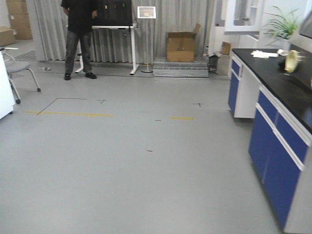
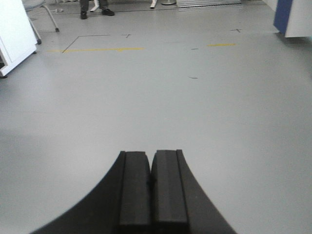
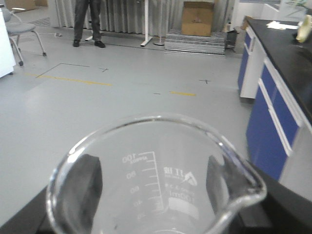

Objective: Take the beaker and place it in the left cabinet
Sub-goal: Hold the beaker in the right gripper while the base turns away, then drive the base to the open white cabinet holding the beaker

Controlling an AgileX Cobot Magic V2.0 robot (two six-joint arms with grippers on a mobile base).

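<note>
A clear glass beaker point(image 3: 146, 192) with a 100 ml scale and a pouring lip fills the lower half of the right wrist view. My right gripper point(image 3: 153, 184) is shut on it, and one dark finger point(image 3: 87, 187) shows through the glass on each side. The beaker hangs above bare grey floor. In the left wrist view my left gripper point(image 2: 151, 155) is shut, its two black pads pressed together with nothing between them, also over the floor. Neither gripper shows in the front view. The left cabinet is partly in view.
A lab bench with blue doors point(image 1: 279, 146) and a black top runs along the right. A person point(image 1: 79, 36) stands at the back by a white-legged table, near a cardboard box point(image 1: 181, 46). A chair point(image 1: 19, 68) and a white unit point(image 1: 4, 90) stand at the left.
</note>
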